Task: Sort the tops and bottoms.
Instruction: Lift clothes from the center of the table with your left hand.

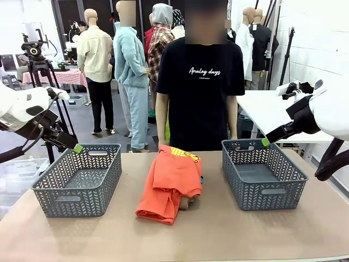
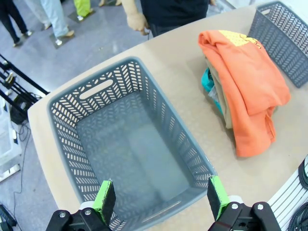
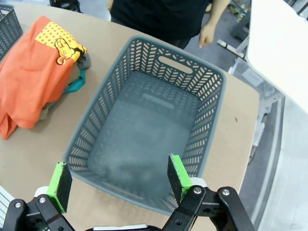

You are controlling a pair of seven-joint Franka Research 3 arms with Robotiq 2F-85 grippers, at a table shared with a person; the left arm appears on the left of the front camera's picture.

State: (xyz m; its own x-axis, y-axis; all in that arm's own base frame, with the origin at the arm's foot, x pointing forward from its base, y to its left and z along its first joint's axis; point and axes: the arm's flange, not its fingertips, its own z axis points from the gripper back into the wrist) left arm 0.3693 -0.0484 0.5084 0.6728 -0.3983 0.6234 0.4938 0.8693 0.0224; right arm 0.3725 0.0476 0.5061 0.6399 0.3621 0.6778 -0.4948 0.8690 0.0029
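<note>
Your left end effector (image 2: 162, 195) is wide open, empty, above a grey plastic lattice basket (image 2: 72, 103); right end effector (image 3: 120, 182) likewise.

Baskets: I am counting two grey plastic ones, the left basket (image 1: 54, 203) and the right basket (image 1: 272, 197).
Garments in the pile: I am making out four, an orange-red T-shirt (image 1: 174, 177) on top, with a tan garment (image 2: 220, 95), a teal garment (image 2: 208, 83) and a grey garment (image 3: 85, 59) peeking out beneath.
Grippers: I am holding out two, my left gripper (image 2: 161, 197) and my right gripper (image 3: 119, 182).
People across the table: I am facing one person (image 1: 199, 93).
</note>
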